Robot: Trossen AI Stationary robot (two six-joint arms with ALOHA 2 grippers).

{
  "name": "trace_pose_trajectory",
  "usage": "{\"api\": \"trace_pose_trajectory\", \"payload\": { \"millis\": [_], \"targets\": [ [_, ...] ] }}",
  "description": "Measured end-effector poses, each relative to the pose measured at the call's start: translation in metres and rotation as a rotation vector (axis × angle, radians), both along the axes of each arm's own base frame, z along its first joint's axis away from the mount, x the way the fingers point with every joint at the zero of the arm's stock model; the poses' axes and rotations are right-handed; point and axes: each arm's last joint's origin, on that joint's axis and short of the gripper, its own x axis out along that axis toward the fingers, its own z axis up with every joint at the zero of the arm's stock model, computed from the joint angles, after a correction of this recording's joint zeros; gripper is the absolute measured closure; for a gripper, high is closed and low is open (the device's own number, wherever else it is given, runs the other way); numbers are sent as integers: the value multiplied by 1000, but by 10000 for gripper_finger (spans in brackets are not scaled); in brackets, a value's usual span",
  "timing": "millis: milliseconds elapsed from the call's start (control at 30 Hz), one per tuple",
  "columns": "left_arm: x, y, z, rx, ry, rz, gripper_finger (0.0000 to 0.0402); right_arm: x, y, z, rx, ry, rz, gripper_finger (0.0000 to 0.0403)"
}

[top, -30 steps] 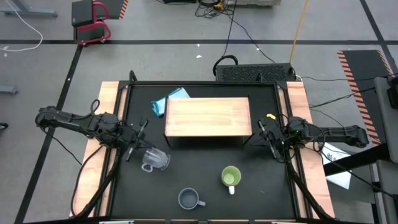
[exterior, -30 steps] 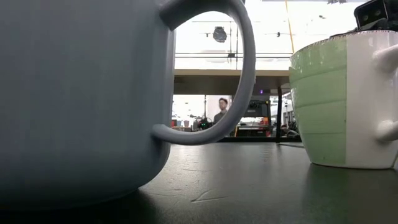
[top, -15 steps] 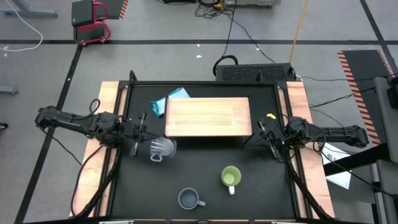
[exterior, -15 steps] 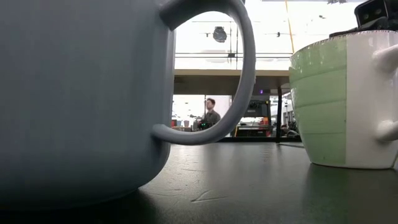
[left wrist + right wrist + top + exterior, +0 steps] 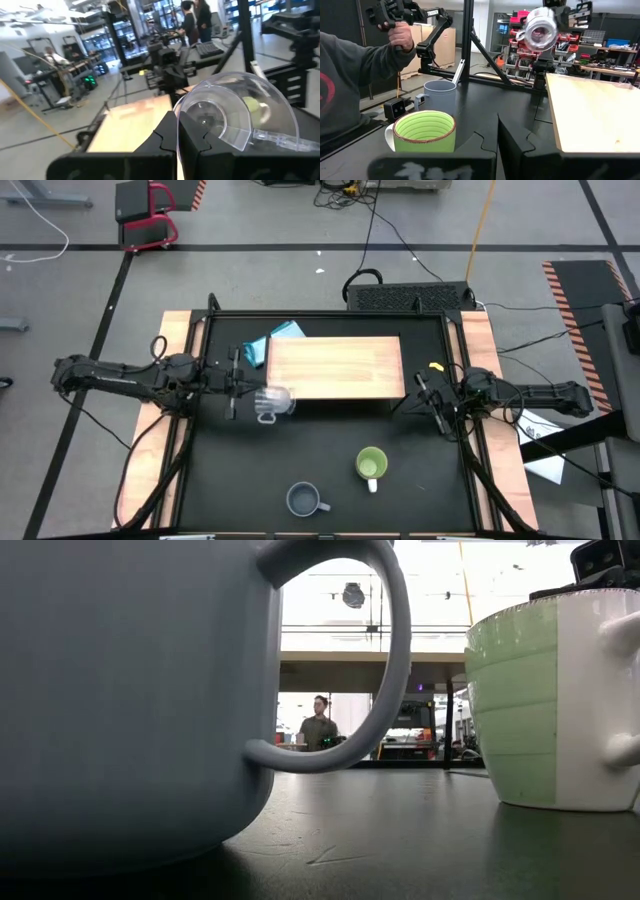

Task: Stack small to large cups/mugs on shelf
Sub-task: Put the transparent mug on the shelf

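The left claw [image 5: 238, 381] has carried the glass cup [image 5: 270, 402] from the tabletop [image 5: 330, 500] up to the shelf's [image 5: 335, 367] near-left corner. Clamped shut on its rim, cup lying sideways, axis across the table. The right claw [image 5: 432, 402] waits, closed, beside the shelf.

There are three drinking vessels: one small clear glass cup [image 5: 270, 402], one grey-blue ceramic mug with a handle [image 5: 304, 500] and one green ceramic mug with a white handle [image 5: 371, 465]. There is one light wooden rectangular shelf [image 5: 334, 367], one crumpled light blue cloth [image 5: 268, 344] and one black table [image 5: 330, 450]. Two dark robot arms are present, each with one claw: the left claw [image 5: 233, 383] and the right claw [image 5: 428, 402].
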Motion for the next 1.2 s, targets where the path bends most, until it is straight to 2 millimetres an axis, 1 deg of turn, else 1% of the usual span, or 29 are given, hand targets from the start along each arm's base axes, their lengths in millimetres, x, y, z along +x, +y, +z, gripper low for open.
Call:
{"api": "trace_pose_trajectory", "payload": {
  "millis": [133, 267, 433, 500, 600, 733, 933, 1200],
  "targets": [
    [3, 8, 9, 25, -23, 22, 401, 0, 0, 0, 0, 0, 0, 403],
    [5, 17, 13, 32, -25, 30, 401, 0, 0, 0, 0, 0, 0, 403],
    [6, 31, 12, 18, -12, 74, 401, 0, 0, 0, 0, 0, 0, 403],
    [5, 34, 13, 5, -14, 60, 401, 0, 0, 0, 0, 1, 0, 403],
    [4, 36, 13, -7, -13, 32, 401, 0, 0, 0, 1, 3, 0, 403],
    [4, 38, 13, -14, -13, 43, 401, 0, 0, -1, 1, 6, 0, 403],
    [4, 38, 13, -14, -12, 19, 401, 0, 0, -1, 1, 7, 0, 403],
    [4, 38, 13, -44, -16, 33, 401, 0, 0, -1, 1, 9, 0, 403]
  ]
}}
